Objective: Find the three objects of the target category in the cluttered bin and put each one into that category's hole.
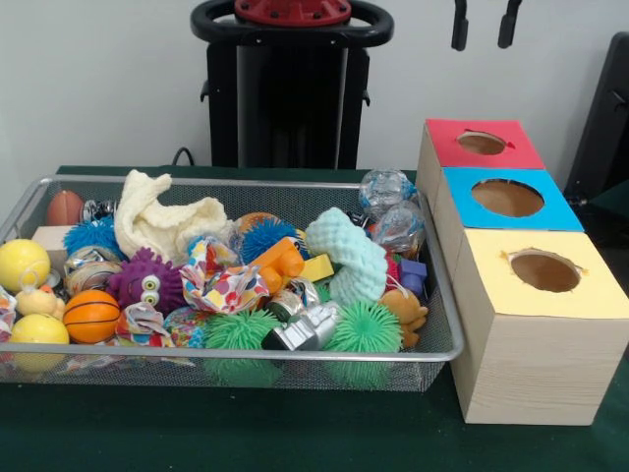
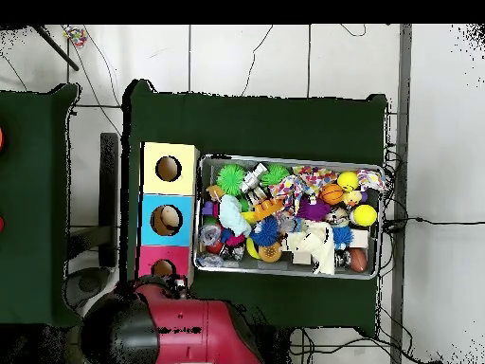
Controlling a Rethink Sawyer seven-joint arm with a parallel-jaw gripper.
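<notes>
A wire mesh bin (image 1: 246, 352) holds a heap of toys: green spiky balls (image 1: 366, 329), blue spiky balls (image 1: 267, 236), a purple fuzzy monster (image 1: 145, 280), an orange basketball (image 1: 90, 315), yellow balls (image 1: 22, 262), shiny wrapped balls (image 1: 385, 189), a cream cloth (image 1: 162, 224) and a mint knit cloth (image 1: 349, 258). To its right stand a red box (image 1: 447, 138), a blue box (image 1: 562, 208) and a yellow box (image 1: 590, 290), each with a round hole on top. My gripper (image 1: 484, 25) hangs high above the red box, open and empty. Overhead, the bin (image 2: 382, 218) lies right of the boxes.
The red arm (image 2: 180, 332) sits low in the overhead view, near the red box (image 2: 150, 254); the blue box (image 2: 150, 204) and yellow box (image 2: 152, 154) follow in a row. Green cloth (image 1: 295, 433) covers the table. Cables run past the bin's far end.
</notes>
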